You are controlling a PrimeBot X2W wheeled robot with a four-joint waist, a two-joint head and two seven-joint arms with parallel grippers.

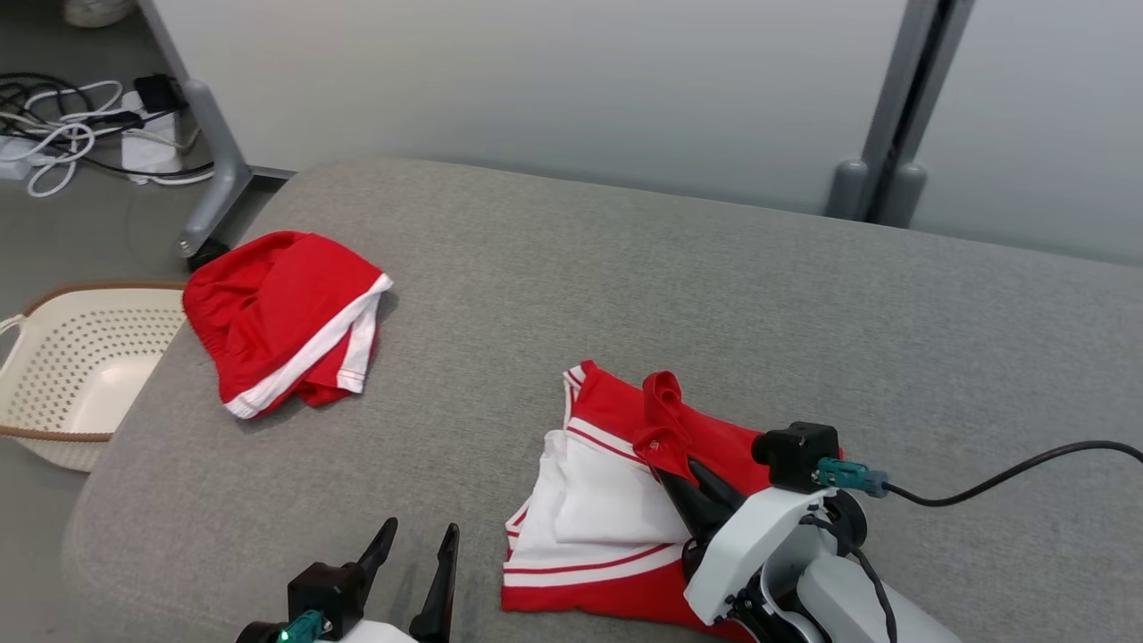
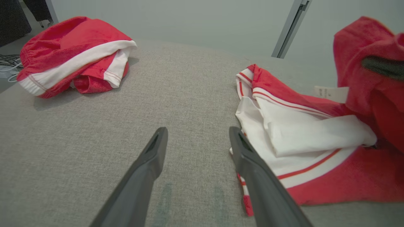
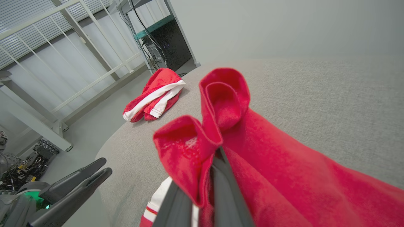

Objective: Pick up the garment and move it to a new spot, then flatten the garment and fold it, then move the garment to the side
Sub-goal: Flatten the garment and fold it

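Grey woven bench (image 1: 714,268), padded, with pale wall panels behind and floor off its left edge.

1. Right tool (image 1: 684,469): fingers pressed together, pinching a ridge of red cloth on the garment (image 1: 598,509). In the right wrist view the nipped fold stands up above the fingertips in two rolled lobes.
2. Right arm: the white forearm enters from the lower right and slants up and to the left. The wrist sits low over the cloth, and its camera cable runs off to the right.
3. Garment: red and white with thin red stripes, mostly flat and partly folded, lying centre-right near the bench's front edge. Apart from the pinched fold, it lies on the bench.
4. Left tool (image 1: 421,527): fingers spread wide, holding nothing, pointing forward low over bare bench just beside the garment's white hem. Contact with the bench cannot be told.
5. Second red garment (image 1: 286,313): bunched at the bench's left edge, well apart.
6. Perforated basket (image 1: 89,290): on the floor past that edge.

Handling note (judgement): folding the garment appears to be the step in hand. The pinch is narrow, so the fold should be made slowly. Once folded, the garment should go down on open bench away from item 5.
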